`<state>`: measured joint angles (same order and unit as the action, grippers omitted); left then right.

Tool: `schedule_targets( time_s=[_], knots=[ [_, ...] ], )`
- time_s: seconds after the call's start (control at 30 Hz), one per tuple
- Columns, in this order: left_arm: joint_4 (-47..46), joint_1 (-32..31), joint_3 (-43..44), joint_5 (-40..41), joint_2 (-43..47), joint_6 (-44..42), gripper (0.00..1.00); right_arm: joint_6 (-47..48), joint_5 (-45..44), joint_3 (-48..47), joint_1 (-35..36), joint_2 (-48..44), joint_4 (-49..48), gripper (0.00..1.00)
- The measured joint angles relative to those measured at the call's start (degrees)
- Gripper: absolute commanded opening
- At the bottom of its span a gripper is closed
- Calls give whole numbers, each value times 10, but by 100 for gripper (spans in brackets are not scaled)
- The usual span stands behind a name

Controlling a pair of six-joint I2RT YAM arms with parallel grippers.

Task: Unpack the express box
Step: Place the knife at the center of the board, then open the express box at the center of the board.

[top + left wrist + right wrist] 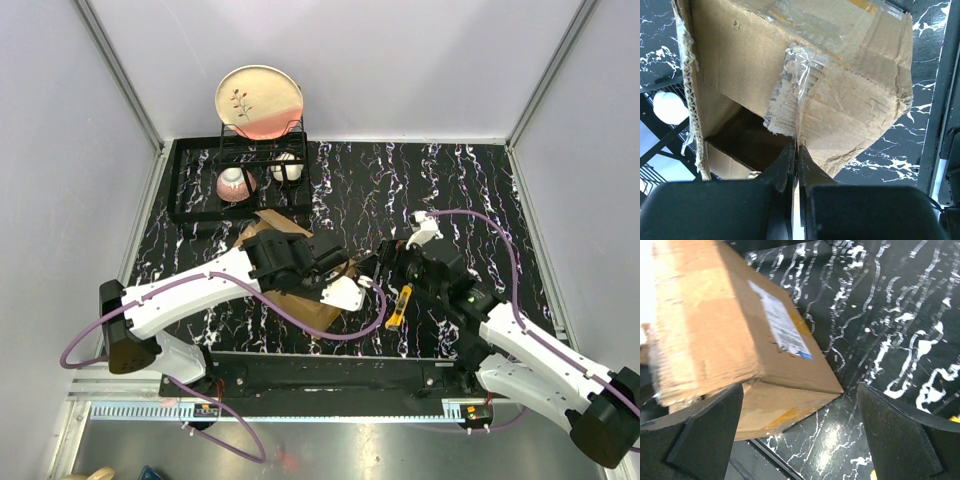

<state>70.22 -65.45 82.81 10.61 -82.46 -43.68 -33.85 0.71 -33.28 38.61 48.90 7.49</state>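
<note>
Box (840, 95) flap edge pinched by left gripper (796, 149).

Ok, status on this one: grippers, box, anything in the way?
Left gripper shut on box flap. Right gripper open, holding nothing. Box open at one end. Dish rack just behind.

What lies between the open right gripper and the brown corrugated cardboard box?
Nothing loose. In the right wrist view, the brown corrugated cardboard box shows its corner between the open fingers of the right gripper, with only bare black, white-veined tabletop beside it.
</note>
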Motion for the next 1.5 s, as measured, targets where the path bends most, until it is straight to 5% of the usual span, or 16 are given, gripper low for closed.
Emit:
schedule_targets(
  time_s=[0.4,0.6,0.83,1.1,1.2,1.23,1.33,1.5],
  knots=[
    [11,34,28,-67,0,-33,0,114,84,42,37,-49,-80,100],
    [40,36,42,-129,5,-64,0,211,4,22,152,-49,-83,100],
    [99,38,58,-180,21,-115,0,358,-198,-16,278,21,-128,100],
    [99,37,69,-220,24,-127,0,404,-227,-15,279,75,-208,100],
    [101,37,70,-224,29,-132,0,409,-225,-11,279,94,-228,83],
    [101,37,70,-224,30,-135,0,410,-224,-10,279,94,-230,62],
    [99,37,70,-224,33,-139,0,418,-214,-9,279,94,-228,37],
    [99,37,70,-224,39,-143,0,421,-200,-14,279,94,-209,12]
  ],
)
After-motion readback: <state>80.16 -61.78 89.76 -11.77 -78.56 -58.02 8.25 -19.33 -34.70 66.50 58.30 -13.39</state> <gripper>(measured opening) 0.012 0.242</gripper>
